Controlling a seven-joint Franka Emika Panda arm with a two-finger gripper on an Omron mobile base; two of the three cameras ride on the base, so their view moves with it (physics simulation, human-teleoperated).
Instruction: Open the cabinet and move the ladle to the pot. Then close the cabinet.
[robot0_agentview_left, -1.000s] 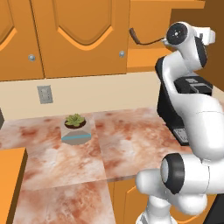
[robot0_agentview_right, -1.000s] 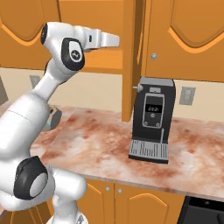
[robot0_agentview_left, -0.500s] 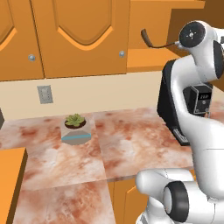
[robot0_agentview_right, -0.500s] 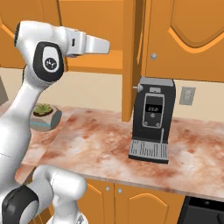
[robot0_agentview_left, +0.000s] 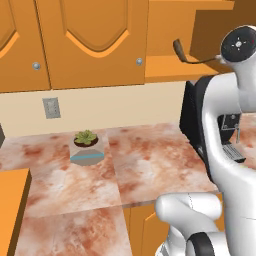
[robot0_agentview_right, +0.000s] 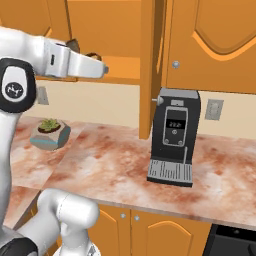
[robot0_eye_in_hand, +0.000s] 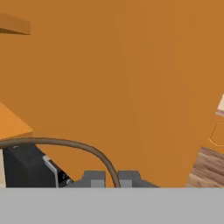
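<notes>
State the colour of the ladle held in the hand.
Dark brown; the ladle shows best in the left base view, its handle clamped in the hand.

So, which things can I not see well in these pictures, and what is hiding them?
- Dark brown long-handled ladle: in the left base view its handle's far end goes behind the white arm; in the hand view the bottom edge cuts it where the hand is shut on it.
- Black coffee machine: whole in the right base view; the arm covers most of it in the left base view.
- Small dark pot: I cannot locate it.
- Open orange wall cabinet: the arm covers part of its inside.
</notes>
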